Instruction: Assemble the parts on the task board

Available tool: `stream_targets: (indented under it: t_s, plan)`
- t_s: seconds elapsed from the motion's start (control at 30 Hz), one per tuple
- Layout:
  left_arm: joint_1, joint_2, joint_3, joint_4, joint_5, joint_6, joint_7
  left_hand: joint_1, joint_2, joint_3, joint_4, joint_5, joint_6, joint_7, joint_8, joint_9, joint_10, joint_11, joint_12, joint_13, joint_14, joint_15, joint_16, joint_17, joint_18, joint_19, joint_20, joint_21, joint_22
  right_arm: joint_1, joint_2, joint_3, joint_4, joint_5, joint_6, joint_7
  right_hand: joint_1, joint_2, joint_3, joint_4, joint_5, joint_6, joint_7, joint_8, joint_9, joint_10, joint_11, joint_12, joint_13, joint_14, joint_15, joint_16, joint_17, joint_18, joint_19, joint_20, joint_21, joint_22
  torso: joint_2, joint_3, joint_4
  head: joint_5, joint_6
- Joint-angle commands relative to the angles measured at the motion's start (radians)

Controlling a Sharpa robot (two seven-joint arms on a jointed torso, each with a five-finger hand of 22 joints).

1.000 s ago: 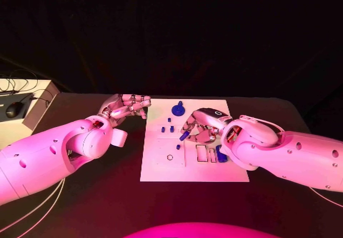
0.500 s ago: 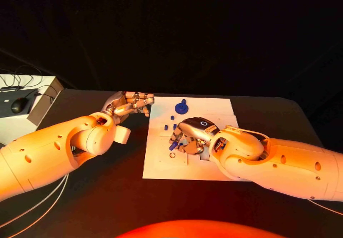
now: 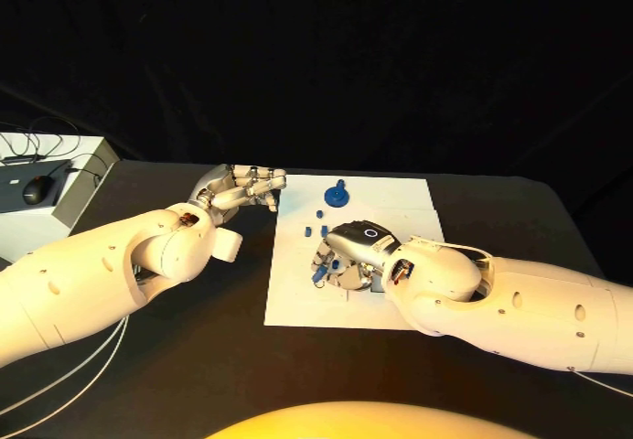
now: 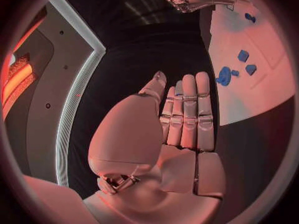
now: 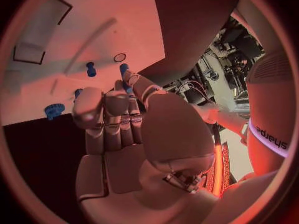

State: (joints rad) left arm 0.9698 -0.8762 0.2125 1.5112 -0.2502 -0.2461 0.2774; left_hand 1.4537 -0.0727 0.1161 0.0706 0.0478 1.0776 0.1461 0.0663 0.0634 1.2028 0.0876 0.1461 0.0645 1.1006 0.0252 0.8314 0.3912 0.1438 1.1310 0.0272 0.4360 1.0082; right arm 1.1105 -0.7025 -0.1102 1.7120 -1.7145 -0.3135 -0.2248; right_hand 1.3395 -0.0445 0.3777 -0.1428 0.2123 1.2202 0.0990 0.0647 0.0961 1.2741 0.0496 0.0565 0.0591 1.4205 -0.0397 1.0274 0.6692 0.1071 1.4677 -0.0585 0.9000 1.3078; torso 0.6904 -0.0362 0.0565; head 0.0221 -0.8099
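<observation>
The left hand (image 3: 241,190) floats over the black table (image 3: 198,347), just beside the left edge of the white task board (image 3: 297,306), near its far corner. Its fingers (image 4: 187,109) lie flat and close together, and it holds nothing. The board lies in the middle of the table. At its far end stands a blue gear (image 3: 335,195) with a round top. A little nearer lie a few small blue pegs (image 3: 309,230), all apart from the left hand. The right hand (image 3: 354,251) hangs over the middle of the board, palm down, with its arm coming in from the right. It pinches a blue peg (image 3: 319,266) in its fingertips (image 5: 129,77), and the peg points down at the board, close to a small round hole (image 5: 119,57). A pale rectangle with dark edges at its ends shows on the board past this hand in the right wrist view.
</observation>
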Motion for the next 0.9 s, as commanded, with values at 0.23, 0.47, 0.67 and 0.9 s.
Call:
stream_targets:
  t_s: [0.23, 0.47, 0.67, 0.9]
  plan:
    - [0.000, 0.000, 0.001, 0.001, 0.000, 0.012, 0.004, -0.003, 0.003, 0.000, 0.006, 0.004, -0.002, 0.006, 0.004, 0.001, -0.003, -0.001, -0.001, -0.001, 0.007, -0.001, -0.003, 0.001, -0.006, 0.008, -0.002, -0.003, 0.001, -0.002, -0.002, -0.002, -0.001, -0.036, 0.050, -0.012, -0.009, 0.032, 0.002, -0.004, 0.001, 0.005, 0.003, 0.002, 0.028, 0.007, -0.003, 0.003, 0.002, 0.002, -0.003, 0.004, -0.001, 0.008, 0.061, -0.005, -0.001, 0.017, 0.000, 0.0003, 0.0006, -0.002, -0.005]
    - [0.000, -0.001, 0.001, 0.002, 0.000, 0.012, 0.004, -0.003, 0.003, 0.000, 0.006, 0.004, -0.002, 0.006, 0.004, 0.001, -0.003, -0.001, -0.001, -0.001, 0.007, -0.001, -0.003, 0.001, -0.006, 0.008, -0.002, -0.003, 0.001, -0.004, 0.003, -0.004, -0.009, -0.047, 0.064, -0.016, -0.009, 0.032, 0.001, -0.006, 0.001, 0.005, 0.003, 0.002, 0.028, 0.007, -0.003, 0.003, 0.002, 0.002, -0.003, 0.004, -0.003, 0.007, 0.061, -0.005, -0.002, 0.018, 0.001, -0.0001, 0.0011, -0.004, -0.006]
    - [0.000, -0.001, 0.001, 0.002, 0.000, 0.012, 0.004, -0.003, 0.003, 0.000, 0.006, 0.004, -0.002, 0.006, 0.004, 0.001, -0.003, -0.001, -0.001, -0.001, 0.007, -0.001, -0.003, 0.001, -0.006, 0.008, -0.002, -0.003, 0.001, -0.008, 0.011, -0.005, -0.023, -0.059, 0.068, -0.017, -0.009, 0.032, 0.001, -0.006, 0.001, 0.005, 0.003, 0.002, 0.028, 0.007, -0.003, 0.003, 0.002, 0.002, -0.003, 0.004, -0.003, 0.007, 0.061, -0.005, -0.002, 0.018, 0.001, -0.0001, 0.0019, -0.004, -0.010]
    - [0.000, -0.002, 0.001, 0.003, 0.000, 0.011, 0.003, -0.003, 0.003, 0.000, 0.006, 0.004, -0.002, 0.006, 0.004, 0.001, -0.003, -0.001, -0.001, -0.001, 0.007, -0.001, -0.003, 0.001, -0.006, 0.008, -0.002, -0.003, 0.001, -0.012, 0.018, -0.007, -0.034, -0.069, 0.079, -0.020, -0.009, 0.032, 0.001, -0.006, 0.001, 0.005, 0.003, 0.002, 0.028, 0.007, -0.003, 0.003, 0.002, 0.002, -0.003, 0.004, -0.003, 0.007, 0.061, -0.005, -0.002, 0.018, 0.000, -0.0011, 0.0005, -0.004, -0.014]
